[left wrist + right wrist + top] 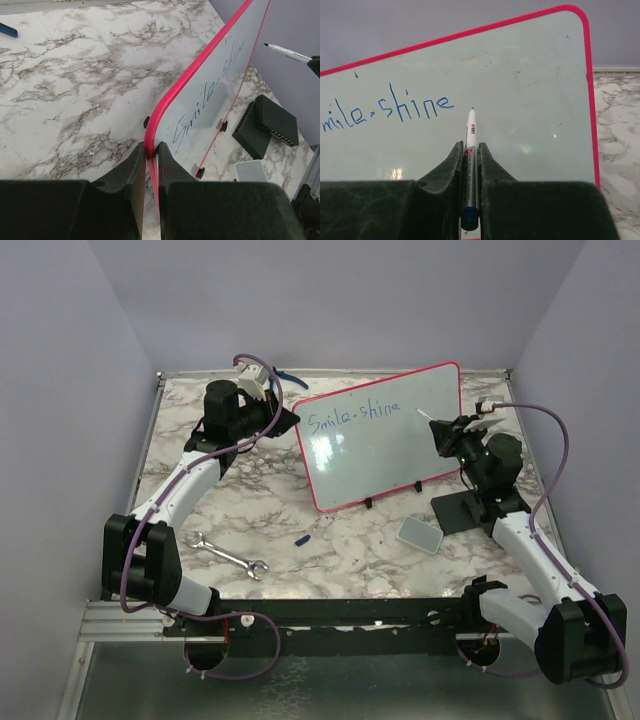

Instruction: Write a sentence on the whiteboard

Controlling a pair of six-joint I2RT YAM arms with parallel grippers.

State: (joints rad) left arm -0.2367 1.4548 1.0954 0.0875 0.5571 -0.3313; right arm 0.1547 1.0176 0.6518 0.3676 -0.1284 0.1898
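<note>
Where left hand (151,148) clamps whiteboard (200,65), sentence (212,92) begins nearby.

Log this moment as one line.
left gripper: shut on whiteboard edge | right gripper: shut on marker | sentence: "Smile-shine" written | marker tip: right of "shine"

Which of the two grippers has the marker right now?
The right gripper: its jaws are shut on the marker, whose tip points at the whiteboard. The left gripper clamps the whiteboard's red edge instead.

Whiteboard (530,90) bare rt of sentence (415,107); black block (462,512) & grey pad (420,534) in front.
</note>
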